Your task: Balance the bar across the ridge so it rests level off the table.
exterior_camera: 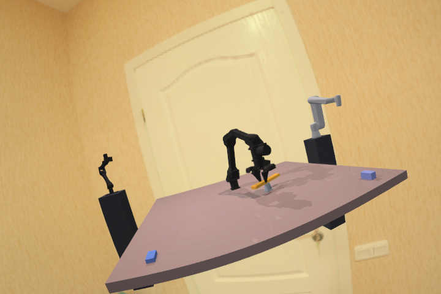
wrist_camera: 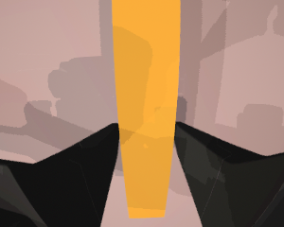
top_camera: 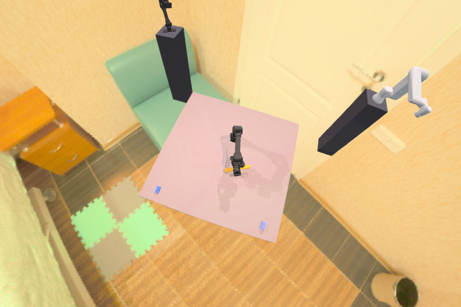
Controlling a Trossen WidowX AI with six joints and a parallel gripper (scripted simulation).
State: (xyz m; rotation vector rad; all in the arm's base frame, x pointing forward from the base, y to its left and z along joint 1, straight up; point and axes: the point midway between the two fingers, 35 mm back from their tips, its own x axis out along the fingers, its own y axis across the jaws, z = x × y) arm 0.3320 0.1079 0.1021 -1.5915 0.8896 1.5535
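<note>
The long orange bar lies across the top of the small grey-blue ridge, with both ends raised off the pink table. It looks close to level, but the slanted view does not show this exactly. My black gripper points down over the bar's middle. Its fingers stand on either side, closed against the bar's long edges, gripping it. I cannot make out the ridge clearly in the scene 1 or wrist views.
Two blue blocks lie near table corners: one block and the other block. A black arm and a white arm stand on dark pedestals beyond the table.
</note>
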